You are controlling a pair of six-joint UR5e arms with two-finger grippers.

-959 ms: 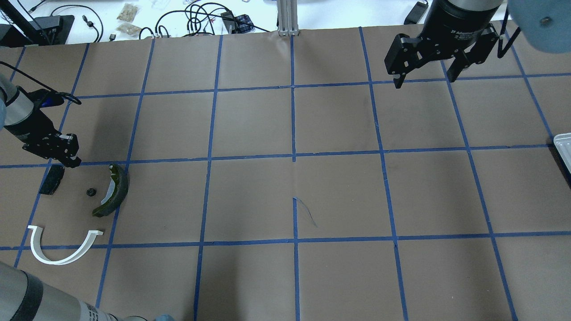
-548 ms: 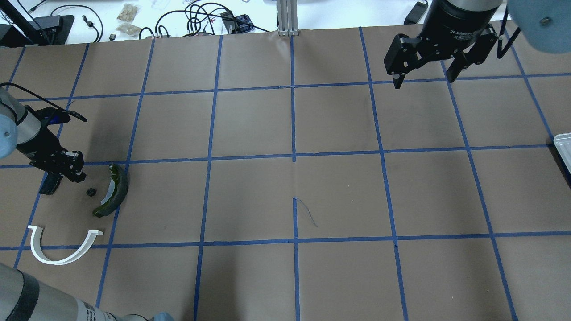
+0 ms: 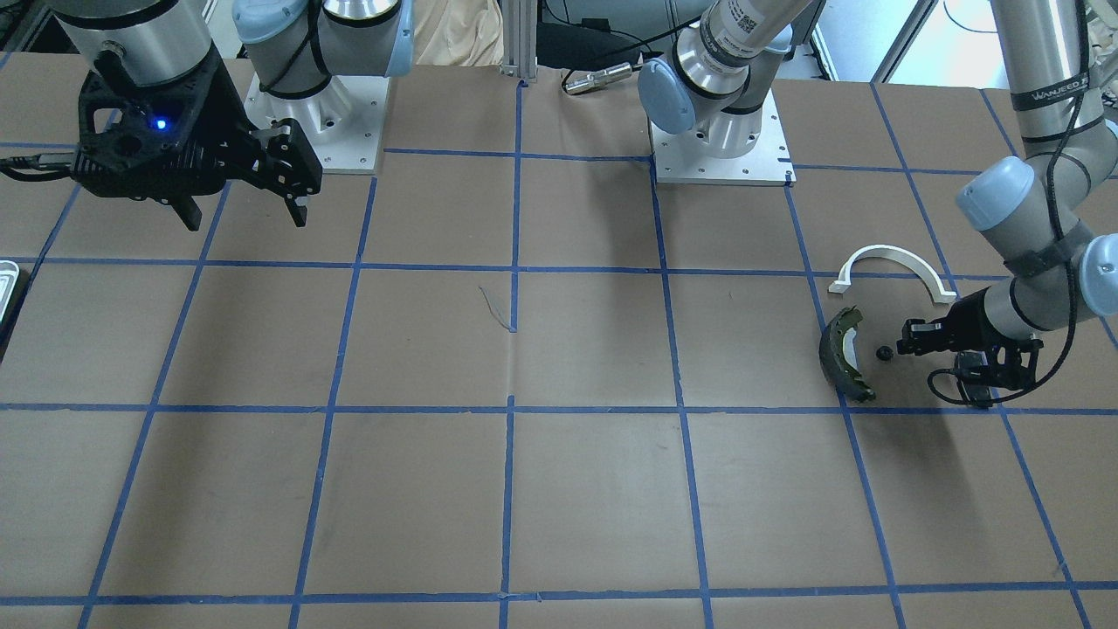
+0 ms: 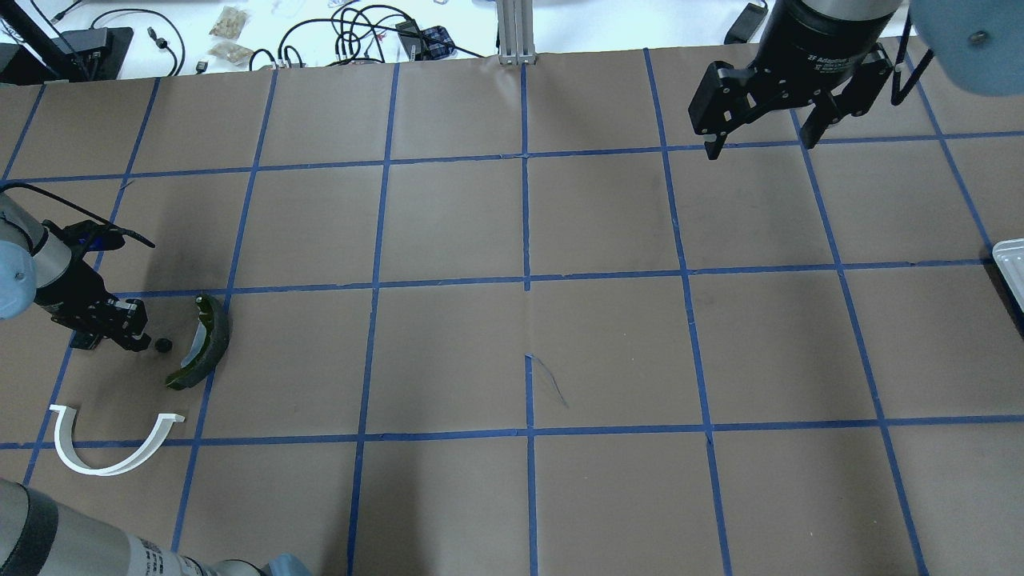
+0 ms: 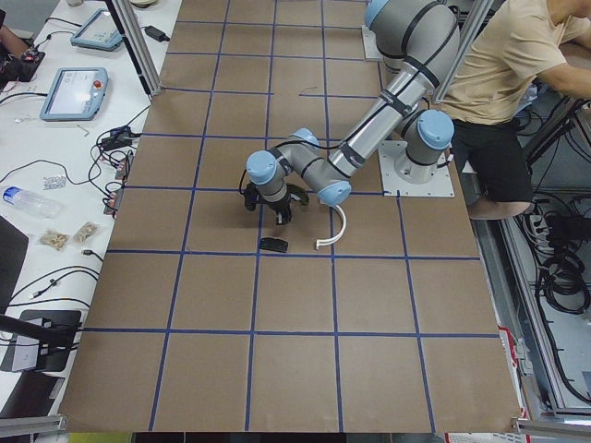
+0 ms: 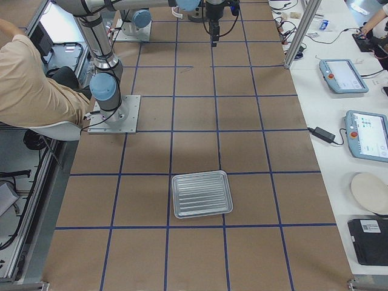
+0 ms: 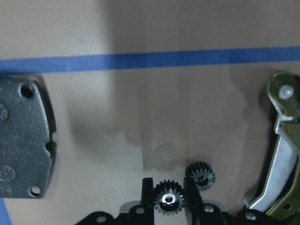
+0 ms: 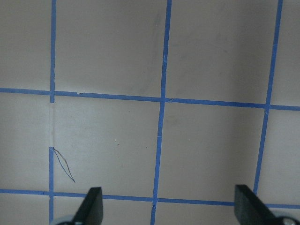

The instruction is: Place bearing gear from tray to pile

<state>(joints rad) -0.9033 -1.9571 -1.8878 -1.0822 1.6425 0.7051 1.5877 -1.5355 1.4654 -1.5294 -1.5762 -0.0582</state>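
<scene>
— What has been changed?
— The left gripper (image 7: 168,190) has been lowered into the pile (image 4: 210,340), clamped on the bearing gear (image 7: 168,201), beside another gear (image 7: 201,176).
— Meaning?
— Release is probably due. The right gripper (image 4: 760,146) is held apart, empty.

Brown paper-covered table (image 4: 608,352) gridded with blue tape (image 4: 526,224).

Tray (image 4: 1010,268) mostly beyond overhead view's edge

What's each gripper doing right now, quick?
Left gripper: closed on a gear, next to a second gear lying on the table.
Right gripper: open, holding nothing.
</scene>
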